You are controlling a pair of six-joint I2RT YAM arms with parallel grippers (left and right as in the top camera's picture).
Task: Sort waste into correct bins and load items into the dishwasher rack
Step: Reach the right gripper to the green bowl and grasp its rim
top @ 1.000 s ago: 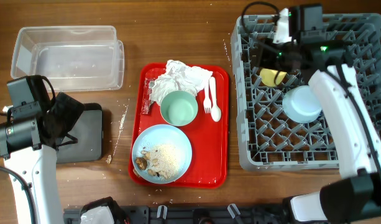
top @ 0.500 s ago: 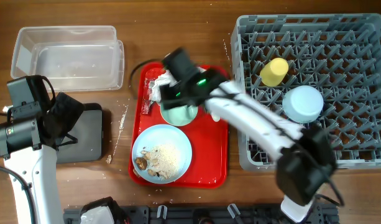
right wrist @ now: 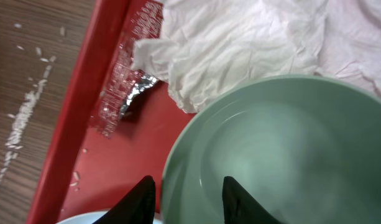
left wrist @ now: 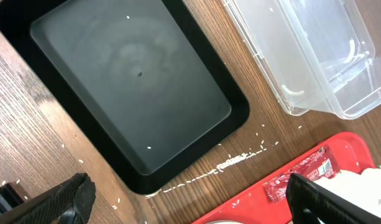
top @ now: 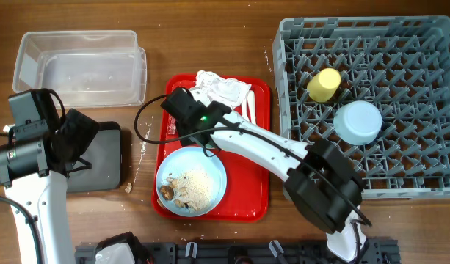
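Bowl, pale green [right wrist: 271, 155], smooth round plastic, on red tray [right wrist: 84, 124], touching crumpled white napkins [right wrist: 240, 43]. Right hand [right wrist: 190, 196] sits directly over its rim, fingers apart, one outside the wall and one inside, not yet clamped. Crinkled clear wrapper [right wrist: 119, 87] lies just beside. Left hand [left wrist: 193, 190], spread and empty, hangs over matte black tray [left wrist: 128, 81], well apart from the bowl.
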